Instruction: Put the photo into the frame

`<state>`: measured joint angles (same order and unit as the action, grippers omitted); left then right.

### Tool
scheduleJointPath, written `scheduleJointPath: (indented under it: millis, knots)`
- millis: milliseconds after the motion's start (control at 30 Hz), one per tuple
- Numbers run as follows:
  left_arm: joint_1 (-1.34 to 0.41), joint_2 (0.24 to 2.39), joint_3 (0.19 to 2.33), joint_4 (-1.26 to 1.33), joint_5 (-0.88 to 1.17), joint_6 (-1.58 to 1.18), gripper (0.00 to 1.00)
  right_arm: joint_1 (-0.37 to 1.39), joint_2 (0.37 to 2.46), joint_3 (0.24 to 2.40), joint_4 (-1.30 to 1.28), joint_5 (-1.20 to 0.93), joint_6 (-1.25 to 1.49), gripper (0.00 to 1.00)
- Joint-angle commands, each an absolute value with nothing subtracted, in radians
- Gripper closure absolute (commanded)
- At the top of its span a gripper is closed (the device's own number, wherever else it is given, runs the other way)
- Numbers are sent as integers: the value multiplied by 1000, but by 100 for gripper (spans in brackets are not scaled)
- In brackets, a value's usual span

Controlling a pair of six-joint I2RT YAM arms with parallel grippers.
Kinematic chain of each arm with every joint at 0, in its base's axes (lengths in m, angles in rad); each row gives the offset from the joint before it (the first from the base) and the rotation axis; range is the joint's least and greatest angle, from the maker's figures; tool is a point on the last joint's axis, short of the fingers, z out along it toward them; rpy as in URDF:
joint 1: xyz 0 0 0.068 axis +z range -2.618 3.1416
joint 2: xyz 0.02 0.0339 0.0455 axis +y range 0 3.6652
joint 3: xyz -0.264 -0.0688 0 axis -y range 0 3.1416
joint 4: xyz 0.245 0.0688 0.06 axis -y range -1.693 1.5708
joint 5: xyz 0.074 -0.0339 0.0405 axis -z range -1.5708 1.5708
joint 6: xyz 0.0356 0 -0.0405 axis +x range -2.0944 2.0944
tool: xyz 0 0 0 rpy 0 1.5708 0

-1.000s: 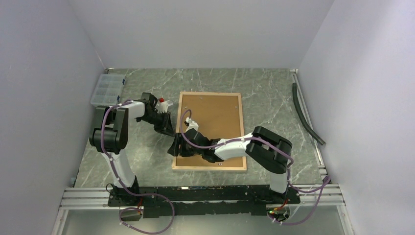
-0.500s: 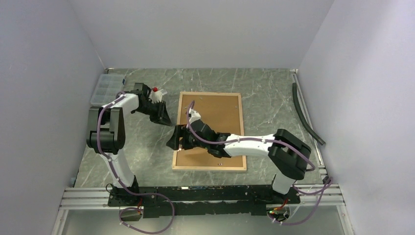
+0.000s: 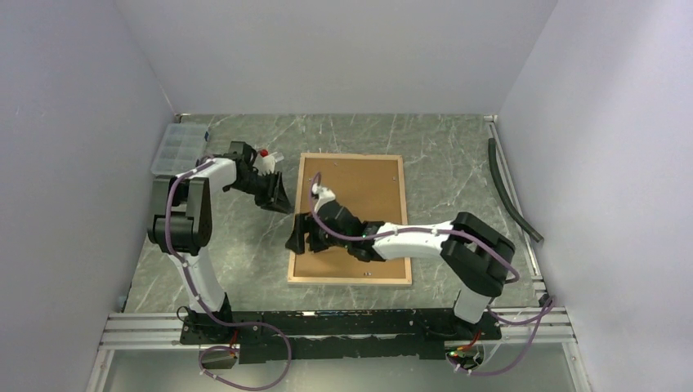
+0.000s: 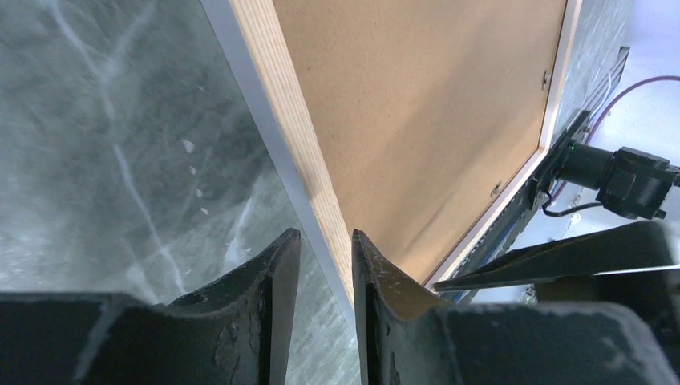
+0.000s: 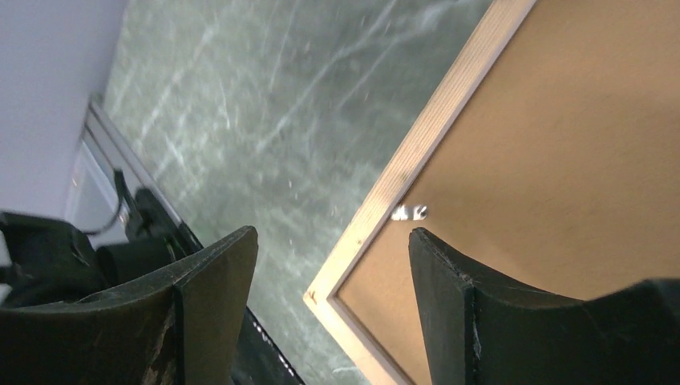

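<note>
One large rectangular light-wood-backed picture frame (image 3: 351, 281) face down mid grey marbled table (image 3: 237, 261), brown fibreboard backing panel (image 3: 364, 192) up; photo not in sight; left gripper (image 3: 276, 199) at frame's 10 o'clock, narrowly parted, empty; right gripper (image 3: 299, 235) over 8 o'clock rim, spread wide, grasping nothing.

A clear compartment box (image 3: 178, 147) far left; a black hose (image 3: 507, 193), perhaps rubber, right.
</note>
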<state>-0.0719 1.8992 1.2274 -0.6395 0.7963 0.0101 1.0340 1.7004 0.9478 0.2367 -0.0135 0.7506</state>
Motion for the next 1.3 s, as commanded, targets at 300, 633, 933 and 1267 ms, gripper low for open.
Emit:
scheduleJointPath:
  millis: [300, 633, 933, 1267]
  knots:
    - [-128, 1947, 1194, -598, 768, 12, 72, 1111, 1832, 952, 311, -17, 755, 30]
    - [-129, 1958, 1185, -611, 755, 21, 78, 1112, 1897, 994, 328, -19, 767, 32]
    - [-129, 1957, 1183, -619, 756, 32, 81, 1112, 1897, 998, 318, 33, 770, 34]
    - [-130, 1961, 1178, -617, 758, 36, 83, 1111, 1919, 1014, 328, 25, 758, 35]
